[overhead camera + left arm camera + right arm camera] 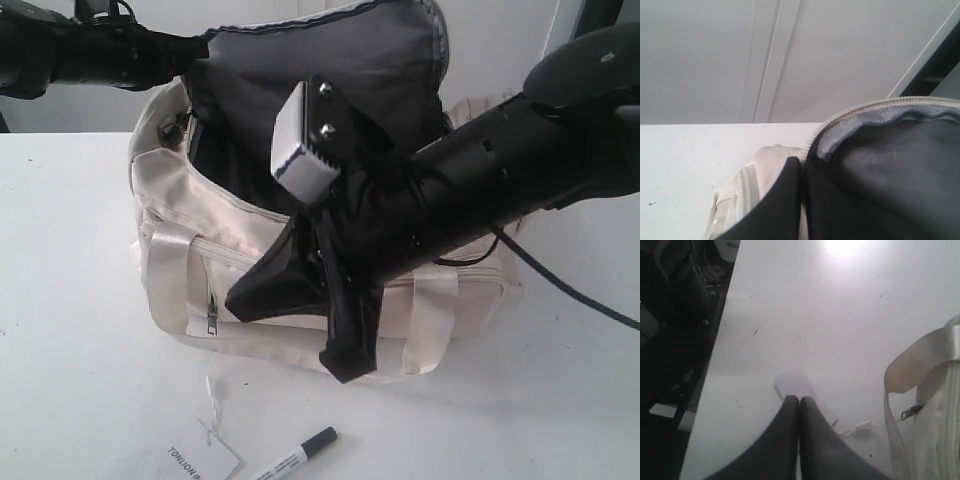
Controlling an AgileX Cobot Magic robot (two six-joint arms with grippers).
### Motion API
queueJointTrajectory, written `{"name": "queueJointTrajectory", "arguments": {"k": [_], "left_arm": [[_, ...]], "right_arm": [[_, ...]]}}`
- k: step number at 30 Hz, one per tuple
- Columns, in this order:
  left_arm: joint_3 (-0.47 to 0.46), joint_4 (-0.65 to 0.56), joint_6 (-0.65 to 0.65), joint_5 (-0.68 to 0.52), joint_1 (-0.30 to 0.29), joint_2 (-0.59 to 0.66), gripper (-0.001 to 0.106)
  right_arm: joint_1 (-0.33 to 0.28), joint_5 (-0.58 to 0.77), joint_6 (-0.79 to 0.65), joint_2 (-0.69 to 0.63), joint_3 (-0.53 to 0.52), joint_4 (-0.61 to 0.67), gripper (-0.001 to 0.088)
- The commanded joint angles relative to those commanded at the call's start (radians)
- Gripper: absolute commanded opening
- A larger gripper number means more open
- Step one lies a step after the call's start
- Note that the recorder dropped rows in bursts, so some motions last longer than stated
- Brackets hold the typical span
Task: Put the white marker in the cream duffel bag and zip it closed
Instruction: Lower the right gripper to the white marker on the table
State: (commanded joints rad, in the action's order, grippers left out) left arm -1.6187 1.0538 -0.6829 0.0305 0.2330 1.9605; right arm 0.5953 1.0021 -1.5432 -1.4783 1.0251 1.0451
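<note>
White table (80, 300) fills the foreground, and close to its near edge lies the white marker (298, 453), flat on the surface with nothing touching it. Its long axis runs on a slant: the black cap points away toward the bag and to the right, and the barrel runs back over the near edge of the picture. Just beside it, to the left, lies a paper tag (200, 462). Farther in, the right gripper (240, 297) hangs in front of the bag's front panel with its fingers (785, 440) pressed flat together and nothing between them. The marker therefore sits on the near-edge side of those fingertips and a little to the right, apart from them. This arm is by far the nearer one; I judge it must spread its fingers, drop toward the near edge and close across the barrel. Behind it the cream duffel bag (165, 190) stands open, with its dark-lined flap (330, 50) raised. The left gripper (804, 200) appears to pinch the flap's far left corner, though only one of its fingers shows.
</note>
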Motion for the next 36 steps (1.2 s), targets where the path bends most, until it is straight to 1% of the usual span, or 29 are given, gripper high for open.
{"name": "queueJointTrajectory", "arguments": {"k": [5,8,11,15,21,25,28,30,32,34,36], "left_arm": [[0.000,-0.038,0.000,0.000,0.000,0.000,0.000],[0.000,-0.038,0.000,0.000,0.000,0.000,0.000],[0.000,-0.038,0.000,0.000,0.000,0.000,0.000],[0.000,-0.038,0.000,0.000,0.000,0.000,0.000],[0.000,-0.038,0.000,0.000,0.000,0.000,0.000],[0.000,-0.038,0.000,0.000,0.000,0.000,0.000],[0.000,-0.038,0.000,0.000,0.000,0.000,0.000],[0.000,-0.038,0.000,0.000,0.000,0.000,0.000],[0.000,-0.038,0.000,0.000,0.000,0.000,0.000],[0.000,-0.038,0.000,0.000,0.000,0.000,0.000],[0.000,-0.038,0.000,0.000,0.000,0.000,0.000]], "right_arm": [[0.086,-0.019,0.002,0.000,-0.002,-0.125,0.0003],[0.124,-0.027,0.002,0.000,-0.002,-0.178,0.0003],[0.155,-0.059,0.002,0.000,-0.002,-0.223,0.0003],[0.176,-0.087,0.002,-0.024,-0.003,-0.281,0.0015],[0.196,-0.157,0.002,-0.091,-0.003,-0.328,0.0163],[0.206,-0.192,0.000,-0.121,-0.003,-0.365,0.0203],[0.214,-0.200,-0.004,-0.139,-0.003,-0.428,0.0251],[0.225,-0.204,-0.004,-0.146,-0.003,-0.473,0.0319],[0.234,-0.212,-0.004,-0.154,-0.003,-0.489,0.0377],[0.242,-0.225,-0.004,-0.165,-0.003,-0.499,0.0395],[0.243,-0.225,-0.004,-0.183,-0.003,-0.503,0.0395]]}}
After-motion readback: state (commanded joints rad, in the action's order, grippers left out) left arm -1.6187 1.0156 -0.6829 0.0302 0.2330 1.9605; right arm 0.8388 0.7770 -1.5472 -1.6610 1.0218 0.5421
